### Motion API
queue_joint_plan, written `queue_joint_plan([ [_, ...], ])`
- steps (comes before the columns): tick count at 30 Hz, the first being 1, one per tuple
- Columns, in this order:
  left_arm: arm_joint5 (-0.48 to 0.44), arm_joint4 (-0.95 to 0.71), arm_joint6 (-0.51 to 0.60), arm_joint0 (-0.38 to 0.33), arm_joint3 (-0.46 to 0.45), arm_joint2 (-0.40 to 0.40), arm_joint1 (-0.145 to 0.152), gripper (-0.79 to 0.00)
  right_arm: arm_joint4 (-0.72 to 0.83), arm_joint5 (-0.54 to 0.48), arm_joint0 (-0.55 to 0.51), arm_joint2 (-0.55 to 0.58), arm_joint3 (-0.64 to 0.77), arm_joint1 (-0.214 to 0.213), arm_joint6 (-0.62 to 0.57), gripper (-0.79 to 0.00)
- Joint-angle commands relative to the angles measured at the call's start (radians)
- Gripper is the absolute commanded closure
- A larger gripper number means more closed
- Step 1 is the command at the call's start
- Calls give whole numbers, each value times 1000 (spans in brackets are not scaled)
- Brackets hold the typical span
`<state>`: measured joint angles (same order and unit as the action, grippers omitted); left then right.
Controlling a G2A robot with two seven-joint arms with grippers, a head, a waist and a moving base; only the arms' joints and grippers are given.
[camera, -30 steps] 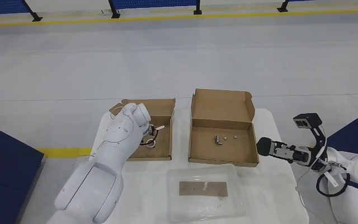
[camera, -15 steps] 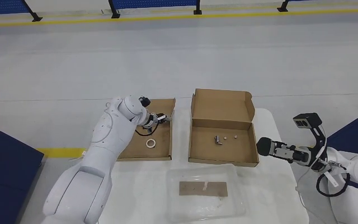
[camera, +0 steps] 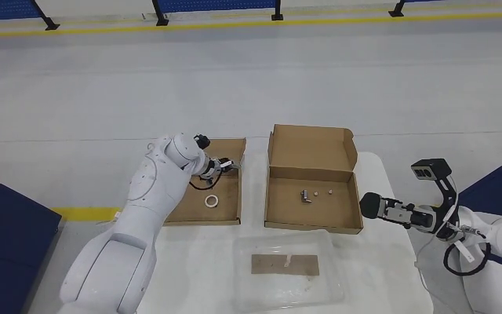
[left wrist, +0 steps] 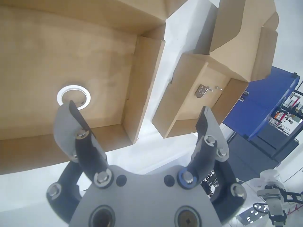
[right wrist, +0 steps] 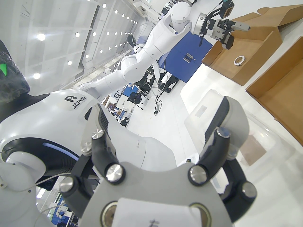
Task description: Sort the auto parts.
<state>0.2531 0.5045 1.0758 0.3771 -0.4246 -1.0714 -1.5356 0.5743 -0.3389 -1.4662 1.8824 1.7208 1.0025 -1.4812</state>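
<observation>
Since sorting means one kind per box, the top view reads plainly. Two open boxes stand side by side. The left box (camera: pixel 227 208) holds one ring (camera: pixel 211 201). The right box (camera: pixel 329 213) holds one bracket (camera: pixel 306 196) and two small bits (camera: pixel 315 191) just beside it. One clear tray (camera: pixel 329 294) sits nearer the robot with one brown card (camera: pixel 285 264) in it; it is probably the supply bin. The left gripper (camera: pixel 226 165) hangs over the far end of the left box. The right gripper (camera: pixel 369 206) waits just beside the right box's outer wall, likely parked out of the way.

From the left wrist, the left gripper (left wrist: pixel 137 119) has its fingers spread wide with nothing between them. The ring (left wrist: pixel 73 94) lies flat on the box floor beyond one fingertip, which looks like a finished drop. Across the gap between the boxes, the bracket (left wrist: pixel 201 91) and both bits (left wrist: pixel 217 87) show.

From the right wrist, the right gripper (right wrist: pixel 165 128) is also spread and empty off to the side of the tray (right wrist: pixel 213 105). The ring (right wrist: pixel 239 60) lies well off in its box.
</observation>
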Motion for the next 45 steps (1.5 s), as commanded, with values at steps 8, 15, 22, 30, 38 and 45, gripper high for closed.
queue_joint_plan([
  [8,-99,-143,-28,68,-97,-91,25,-785,0,0,0,0,0,0,0,-785],
  [15,-157,-352,59,322,-458,-253,81,-785,0,0,0,0,0,0,0,-785],
  [22,-95,-471,99,687,-945,-351,117,-785,0,0,0,0,0,0,0,-785],
  [30,-90,-555,97,932,-1248,-376,137,-785,0,0,0,0,0,0,0,-785],
  [38,-103,-623,113,1036,-1407,-388,155,-785,0,0,0,0,0,0,0,-785],
  [45,-115,-652,124,1071,-1471,-399,167,-785,0,0,0,0,0,0,0,-785],
])
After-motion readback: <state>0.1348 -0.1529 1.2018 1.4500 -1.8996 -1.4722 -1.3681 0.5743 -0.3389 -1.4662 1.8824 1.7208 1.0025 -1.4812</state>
